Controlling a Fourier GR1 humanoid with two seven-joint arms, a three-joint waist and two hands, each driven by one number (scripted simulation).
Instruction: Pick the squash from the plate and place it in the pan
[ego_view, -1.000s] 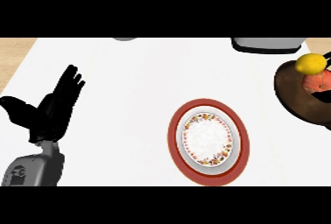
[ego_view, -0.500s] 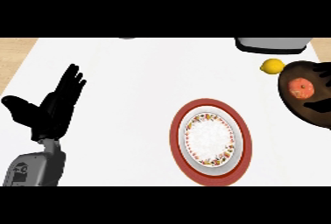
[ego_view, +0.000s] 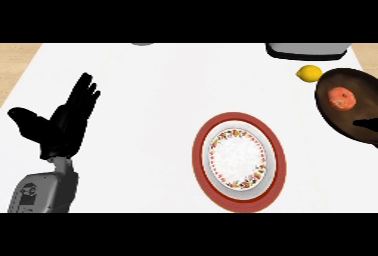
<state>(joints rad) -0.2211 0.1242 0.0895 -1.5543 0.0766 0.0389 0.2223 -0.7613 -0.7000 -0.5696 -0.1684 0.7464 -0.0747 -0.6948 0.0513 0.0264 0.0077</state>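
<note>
White matte counter (ego_view: 148, 90). Left hand (ego_view: 63, 125): fingers straight, spread, holding nothing. Far to its right, a round red-rimmed plate (ego_view: 238, 197); beyond that, a dark round pan (ego_view: 336, 120) containing the orange squash (ego_view: 342, 98). Yellow lemon (ego_view: 309, 73) beside the pan.

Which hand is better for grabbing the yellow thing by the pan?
Probably the right: the yellow thing sits beside the pan, far right; the open left hand rests far left, beyond the plate.

Steep head-height view onto counter (ego_view: 148, 80)
</note>
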